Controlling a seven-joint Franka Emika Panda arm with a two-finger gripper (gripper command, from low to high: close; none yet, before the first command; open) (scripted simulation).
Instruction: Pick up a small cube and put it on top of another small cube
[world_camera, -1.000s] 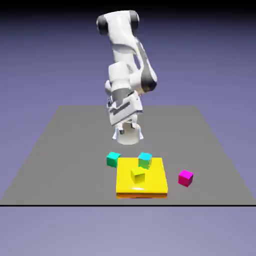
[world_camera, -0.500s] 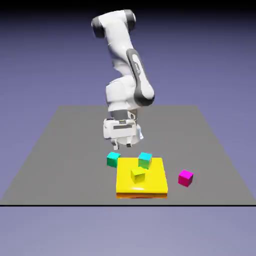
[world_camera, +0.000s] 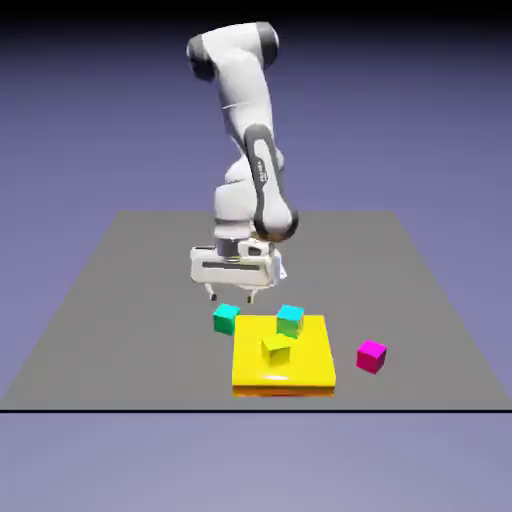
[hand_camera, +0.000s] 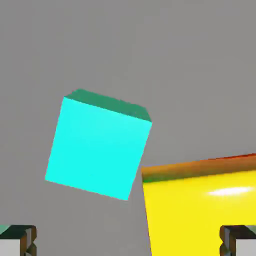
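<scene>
Glossy white rounded arm (world_camera: 245, 110), dark grey joint bands, small grey fingertips (hand_camera: 18, 240)

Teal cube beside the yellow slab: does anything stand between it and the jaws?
Nothing visible does. The jaws stand open above the teal cube, with only air between. The yellow slab has a corner close beside the cube, not over it.

Rendered simulation, grey table (world_camera: 120, 300); violet backdrop (world_camera: 400, 110)

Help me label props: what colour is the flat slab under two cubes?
Bright yellow slab with an orange lower edge, clearest in the exterior view.
</scene>
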